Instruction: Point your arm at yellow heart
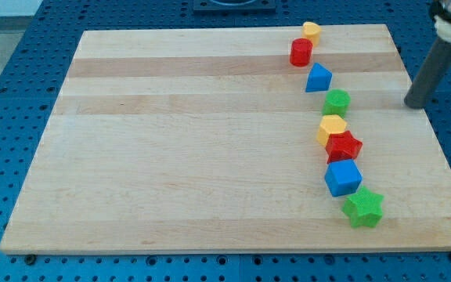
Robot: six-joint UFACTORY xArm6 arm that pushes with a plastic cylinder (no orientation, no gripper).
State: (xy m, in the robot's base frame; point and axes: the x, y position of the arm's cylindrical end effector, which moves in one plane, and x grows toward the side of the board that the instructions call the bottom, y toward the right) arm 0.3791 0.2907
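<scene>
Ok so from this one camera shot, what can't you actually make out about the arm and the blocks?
- My tip: the camera view's right edge and top cut off the rod above it, so the arm is unseen.
- Yellow block at the top: too small and partly behind the red block to confirm a heart shape.
- Second yellow block: the red star overlaps its lower side.
- Whether neighbouring blocks touch: unclear from one view.

A single camera looks down at a slant over the wooden board, from beyond its near long edge, close enough that the board nearly fills the view.
</scene>
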